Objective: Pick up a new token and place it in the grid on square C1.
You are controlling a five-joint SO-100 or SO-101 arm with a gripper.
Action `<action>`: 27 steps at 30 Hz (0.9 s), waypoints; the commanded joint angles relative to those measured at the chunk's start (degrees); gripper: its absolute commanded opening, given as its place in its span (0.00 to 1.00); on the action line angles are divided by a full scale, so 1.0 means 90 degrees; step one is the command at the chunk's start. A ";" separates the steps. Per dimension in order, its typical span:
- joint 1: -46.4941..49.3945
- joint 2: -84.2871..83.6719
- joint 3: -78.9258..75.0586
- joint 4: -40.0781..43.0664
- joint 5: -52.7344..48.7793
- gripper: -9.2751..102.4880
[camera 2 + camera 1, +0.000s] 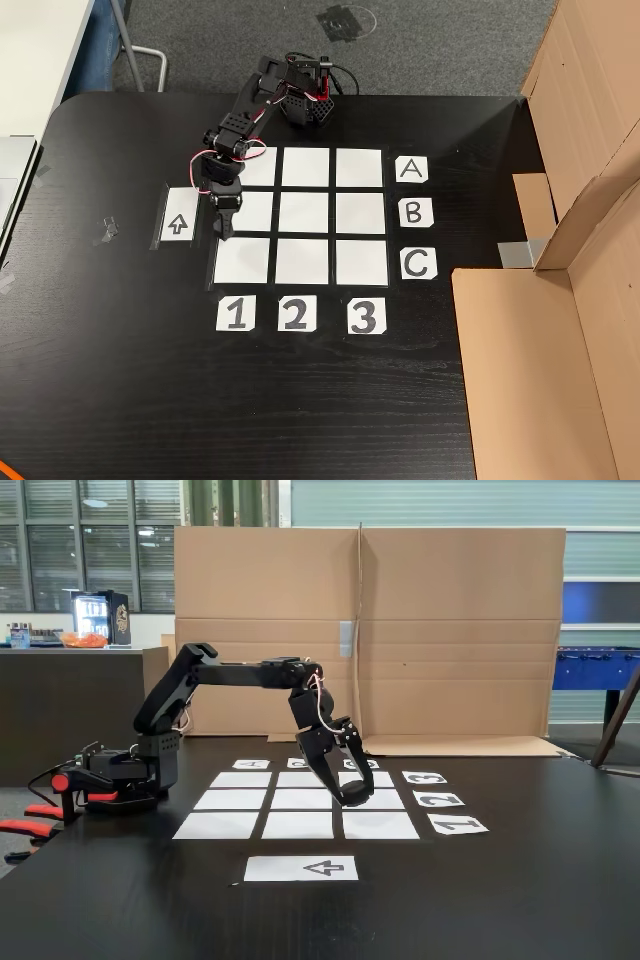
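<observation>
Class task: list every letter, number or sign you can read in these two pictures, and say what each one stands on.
"A": white paper label beside the grid.
"B": white paper label.
"C": white paper label.
"1": white paper label.
"2": white paper label.
"3": white paper label.
Arrow sign: separate white sheet.
Lit box on the far counter: print too blurred to read.

Arm (240,673): all matte black, boxy servo links, red/white wires at wrist. Base (125,770) black w/ red clamp bits.
</observation>
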 commanded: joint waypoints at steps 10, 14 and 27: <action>-0.0664 -0.0264 -0.0635 -0.0361 0.0518 0.07; -0.0791 -0.0479 -0.0645 -0.0439 0.0713 0.07; -0.0586 -0.0547 -0.0645 -0.0537 0.1064 0.09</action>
